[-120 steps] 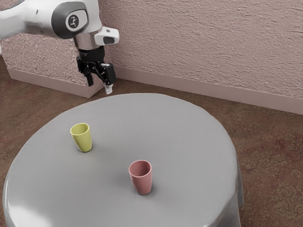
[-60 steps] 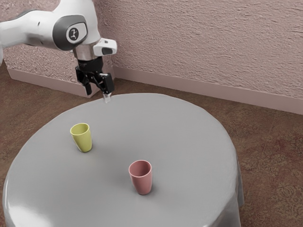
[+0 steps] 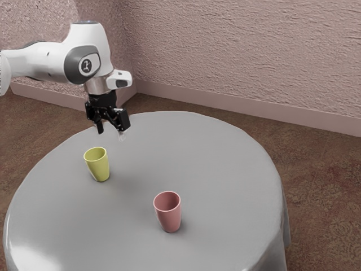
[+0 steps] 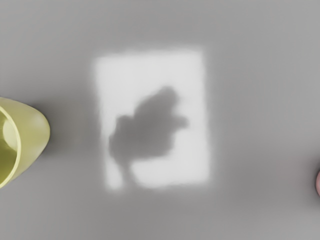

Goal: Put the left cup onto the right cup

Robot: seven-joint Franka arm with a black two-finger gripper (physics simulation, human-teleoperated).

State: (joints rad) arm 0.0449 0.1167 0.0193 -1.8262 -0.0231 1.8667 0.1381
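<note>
Yellow cup (image 3: 97,164) stands upright, mouth up, on the grey round table (image 3: 225,164), toward the exterior view's left. The pink cup (image 3: 167,211) stands upright at about four o'clock from it, well apart. The gripper (image 3: 111,125) hangs in the air at about one o'clock from the yellow cup, its fingers spread with nothing between them. In the wrist view the yellow cup (image 4: 22,140) sits beside the hand's shadow (image 4: 147,132); the pink cup (image 4: 317,182) is probably the sliver on the shadow's far side.
</note>
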